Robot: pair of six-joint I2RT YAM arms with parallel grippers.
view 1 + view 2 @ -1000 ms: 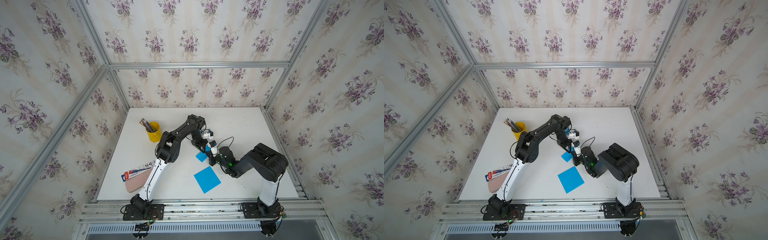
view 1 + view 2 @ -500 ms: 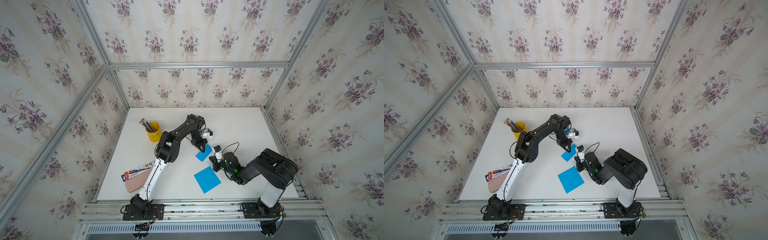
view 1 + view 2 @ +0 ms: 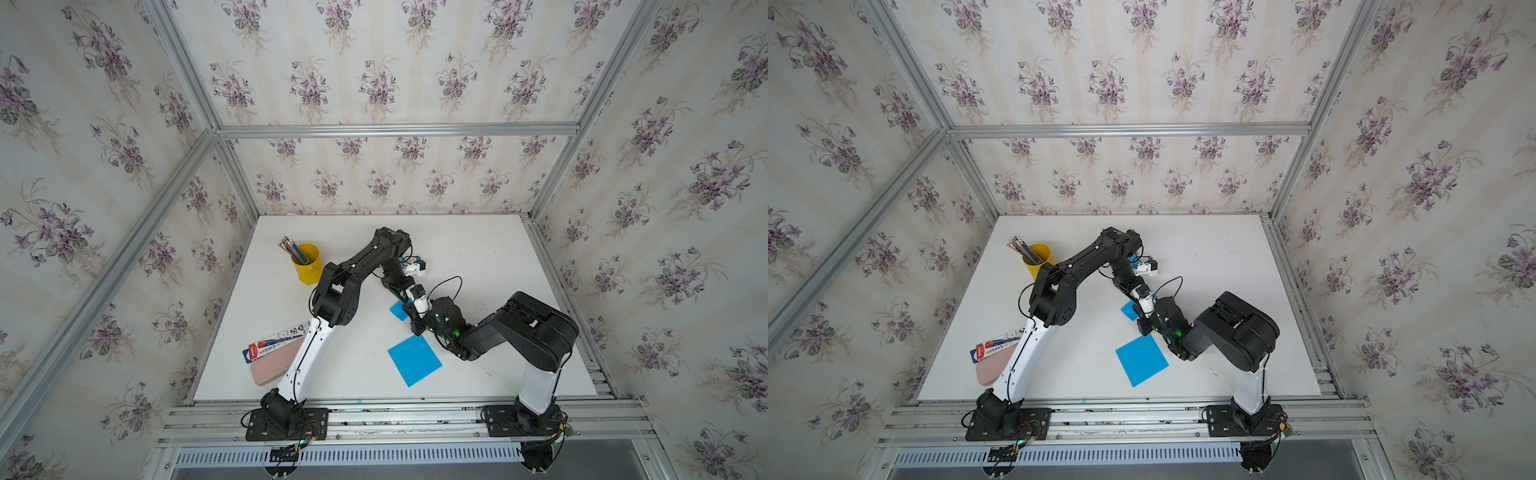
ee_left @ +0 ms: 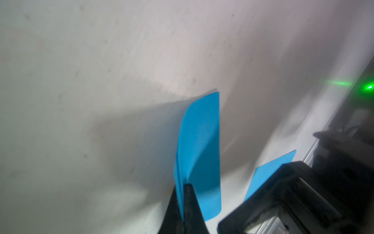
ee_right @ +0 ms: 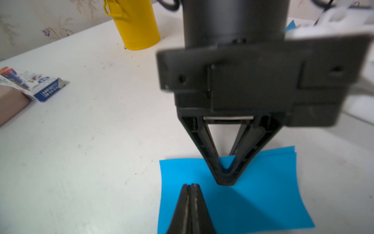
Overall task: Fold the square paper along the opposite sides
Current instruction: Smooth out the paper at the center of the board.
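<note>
A small blue paper point(image 3: 399, 310) point(image 3: 1128, 311), folded double, lies mid-table. My left gripper point(image 4: 183, 187) comes down on it from behind and is shut on its upturned edges; the sheet point(image 4: 199, 141) curves up out of the jaws. In the right wrist view the left fingertips point(image 5: 225, 179) sit at the middle of this paper point(image 5: 253, 192). My right gripper point(image 5: 191, 185) is shut with nothing in it, its tips just over the paper's near-left part. A second, flat blue square paper point(image 3: 414, 360) point(image 3: 1142, 359) lies nearer the front edge.
A yellow cup point(image 3: 306, 262) of pencils stands at the back left. A pink case point(image 3: 270, 370) with a printed packet point(image 3: 277, 343) on it lies front left by the left arm. Cage walls close in the white table point(image 3: 498, 257).
The right gripper drew back to the right, then came in again to the left over the folded paper. The left gripper has stayed on the paper.
</note>
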